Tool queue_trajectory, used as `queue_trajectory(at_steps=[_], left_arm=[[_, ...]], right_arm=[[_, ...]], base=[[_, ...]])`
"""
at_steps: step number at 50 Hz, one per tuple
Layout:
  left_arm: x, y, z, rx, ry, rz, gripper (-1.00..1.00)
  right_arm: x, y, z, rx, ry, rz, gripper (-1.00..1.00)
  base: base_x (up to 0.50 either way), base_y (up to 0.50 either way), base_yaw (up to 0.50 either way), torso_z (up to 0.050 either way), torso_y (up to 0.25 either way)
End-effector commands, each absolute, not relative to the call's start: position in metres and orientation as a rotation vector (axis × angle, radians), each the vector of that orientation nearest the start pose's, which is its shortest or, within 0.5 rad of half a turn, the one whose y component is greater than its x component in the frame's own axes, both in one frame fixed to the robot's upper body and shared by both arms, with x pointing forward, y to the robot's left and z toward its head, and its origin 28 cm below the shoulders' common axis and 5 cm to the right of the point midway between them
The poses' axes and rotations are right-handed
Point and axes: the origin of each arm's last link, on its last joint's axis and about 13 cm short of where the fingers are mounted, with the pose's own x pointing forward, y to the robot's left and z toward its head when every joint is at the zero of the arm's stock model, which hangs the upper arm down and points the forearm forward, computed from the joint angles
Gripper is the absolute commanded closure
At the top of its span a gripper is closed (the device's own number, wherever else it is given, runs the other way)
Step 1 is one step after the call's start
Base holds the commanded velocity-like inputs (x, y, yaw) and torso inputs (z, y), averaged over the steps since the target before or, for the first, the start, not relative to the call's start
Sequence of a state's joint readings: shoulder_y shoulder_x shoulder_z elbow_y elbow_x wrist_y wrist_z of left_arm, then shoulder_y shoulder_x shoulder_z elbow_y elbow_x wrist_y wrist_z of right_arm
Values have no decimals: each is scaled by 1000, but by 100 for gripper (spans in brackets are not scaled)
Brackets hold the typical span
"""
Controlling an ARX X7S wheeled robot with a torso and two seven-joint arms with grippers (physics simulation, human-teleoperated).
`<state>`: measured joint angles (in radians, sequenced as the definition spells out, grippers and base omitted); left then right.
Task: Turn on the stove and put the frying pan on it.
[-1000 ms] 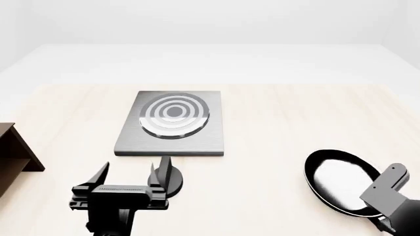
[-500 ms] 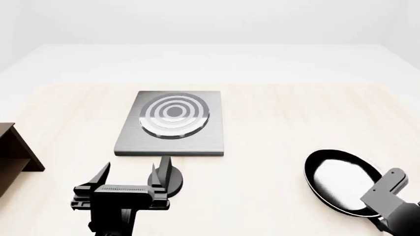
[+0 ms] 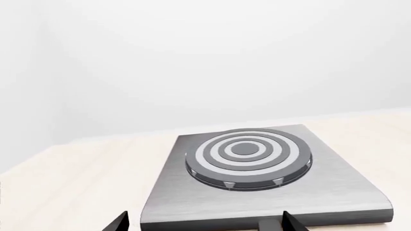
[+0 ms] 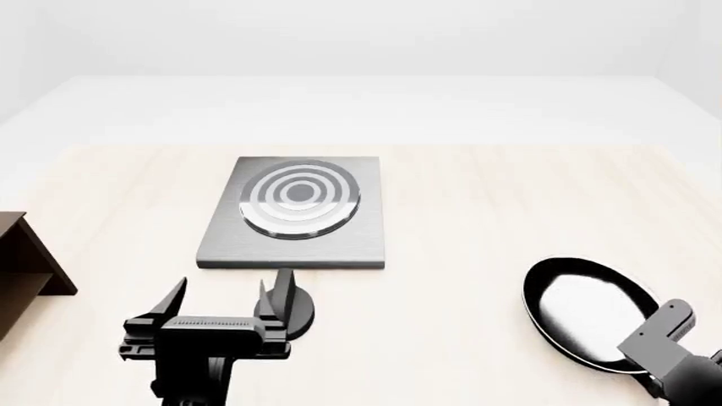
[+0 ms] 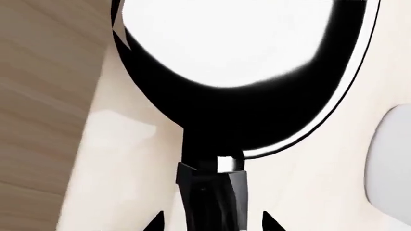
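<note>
The stove (image 4: 296, 241) is a flat grey plate with a ringed round burner (image 4: 300, 196), and it also fills the left wrist view (image 3: 334, 187). Its black knob (image 4: 300, 311) lies just in front of the plate. My left gripper (image 4: 226, 298) (image 3: 205, 224) is open, and its right finger stands in front of the knob. The frying pan (image 4: 584, 311) (image 5: 244, 48) rests at the near right. Its handle (image 5: 212, 192) runs between the tips of my open right gripper (image 5: 212, 224), with gaps on both sides. In the head view the right arm (image 4: 668, 342) hides the handle.
A dark brown wooden shelf (image 4: 29, 266) stands at the left edge. The pale wooden table (image 4: 485, 211) stretches around the stove, and its far edge meets a white floor. The table's edge shows beside the pan in the right wrist view.
The right arm has slid slightly lower in the head view, toward the near edge. The left gripper, stove, knob and pan have stayed where they were.
</note>
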<state>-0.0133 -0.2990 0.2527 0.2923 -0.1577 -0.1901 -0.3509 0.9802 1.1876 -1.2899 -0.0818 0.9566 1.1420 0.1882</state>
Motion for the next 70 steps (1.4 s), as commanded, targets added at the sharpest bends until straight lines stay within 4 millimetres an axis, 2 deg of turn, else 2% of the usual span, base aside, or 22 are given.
queue_trajectory(at_steps=[1, 7, 17, 22, 28, 30, 39, 44, 61, 70], left_arm=[[206, 215, 56, 142, -67, 63, -100], [206, 215, 56, 141, -67, 63, -100], [206, 215, 57, 142, -69, 62, -100], [204, 215, 58, 145, -74, 58, -100], [204, 215, 60, 143, -81, 57, -100], [204, 215, 58, 142, -73, 60, -100], [202, 215, 58, 140, -75, 53, -100], [202, 215, 59, 138, -78, 55, -100], [202, 216, 59, 141, -80, 58, -100], [201, 216, 59, 141, -81, 58, -100]], right_arm=[[202, -288, 93, -869, 1187, 46, 100], [204, -288, 96, -869, 1176, 36, 100], [206, -286, 122, -888, 1131, 35, 100], [209, -283, 149, -901, 1071, 27, 100], [214, -278, 170, -949, 1038, 19, 100], [217, -275, 186, -955, 994, 7, 100], [219, -269, 219, -984, 926, -17, 100], [221, -265, 244, -997, 856, -28, 100], [237, -249, 281, -1017, 682, -3, 100], [255, -238, 295, -1005, 548, 13, 100]], base=[[0, -4, 3, -11, 0], [7, -4, 3, -6, 0], [4, -2, 2, -3, 0], [0, 0, 1, 0, 0], [0, 0, 0, 0, 0], [0, 0, 0, 0, 0], [0, 0, 1, 0, 0], [2, 0, 0, 0, 0], [0, 0, 0, 0, 1], [0, 0, 0, 0, 1]])
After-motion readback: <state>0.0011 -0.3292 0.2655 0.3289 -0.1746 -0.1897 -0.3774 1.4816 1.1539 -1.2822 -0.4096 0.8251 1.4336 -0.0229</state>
